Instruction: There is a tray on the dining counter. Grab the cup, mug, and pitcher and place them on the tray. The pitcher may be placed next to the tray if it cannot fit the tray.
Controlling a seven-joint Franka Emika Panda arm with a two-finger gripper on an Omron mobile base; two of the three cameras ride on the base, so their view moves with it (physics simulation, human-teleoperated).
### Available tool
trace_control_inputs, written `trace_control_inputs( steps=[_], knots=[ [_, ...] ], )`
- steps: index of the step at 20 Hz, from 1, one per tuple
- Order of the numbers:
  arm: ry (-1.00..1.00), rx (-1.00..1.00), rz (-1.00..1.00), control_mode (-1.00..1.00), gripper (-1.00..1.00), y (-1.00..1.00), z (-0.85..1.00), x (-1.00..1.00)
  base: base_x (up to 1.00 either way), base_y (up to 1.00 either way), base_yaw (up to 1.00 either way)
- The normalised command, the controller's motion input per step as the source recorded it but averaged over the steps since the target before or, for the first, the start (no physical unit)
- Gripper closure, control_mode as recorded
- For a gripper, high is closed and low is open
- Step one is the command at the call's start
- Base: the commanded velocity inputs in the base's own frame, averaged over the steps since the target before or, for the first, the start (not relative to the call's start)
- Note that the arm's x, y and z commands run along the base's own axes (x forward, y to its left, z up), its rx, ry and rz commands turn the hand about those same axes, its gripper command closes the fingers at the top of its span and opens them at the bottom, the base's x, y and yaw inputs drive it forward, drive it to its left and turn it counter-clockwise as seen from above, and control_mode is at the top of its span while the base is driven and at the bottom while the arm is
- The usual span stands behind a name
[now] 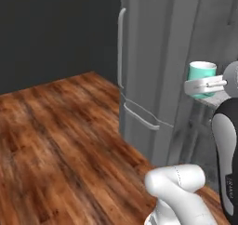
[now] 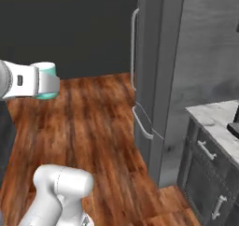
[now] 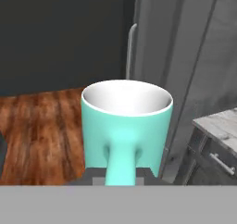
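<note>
The robot's gripper (image 1: 194, 86) holds the teal mug (image 1: 202, 73) aloft in a rendered kitchen, its fingers clamped shut on the mug's loop handle. In the left base view the mug sits upright at the end of the white hand, in front of the tall grey refrigerator (image 1: 158, 56) and above a sliver of marble worktop (image 1: 214, 98) at the right edge. The right base view shows the same mug (image 2: 46, 80) from the other side, mostly hidden behind the white hand, with only its teal rim and base peeking out over the wooden floor (image 2: 93, 127); the gripper (image 2: 49, 82) there is level and points toward the refrigerator (image 2: 158, 80).

The hand view looks straight at the mug (image 3: 126, 126), its white inside open to the top and its handle (image 3: 121, 158) running down toward the camera between the fingers. The mug stands upright, not tilted.

Behind it stretch a dark wall (image 3: 60, 33), reddish-brown floorboards and the refrigerator's long vertical door handle (image 3: 131, 47). To the right, a grey-veined marble countertop (image 2: 219, 120) tops dark cabinets with 2 metal pulls visible (image 2: 207, 150). A small dark object (image 2: 235, 127) rests on that counter's far edge, too cropped to identify. The arm's white elbow (image 1: 179, 187) bulks in the foreground.
</note>
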Motion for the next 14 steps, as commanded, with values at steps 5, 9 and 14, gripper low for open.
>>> trace_control_inputs(
  steps=[5, 9, 14],
  knots=[
    [0.00, 0.00, 0.00, 1.00, 1.00, 0.00, 0.00, 0.00, 0.80, -0.13, 0.72],
    [0.00, 0.00, 0.00, 1.00, 1.00, 0.00, 0.00, 0.00, 0.97, -0.09, 0.39],
    [0.00, 0.00, 0.00, 1.00, 1.00, 0.00, 0.00, 0.00, 1.00, 0.00, 0.11]
  ],
)
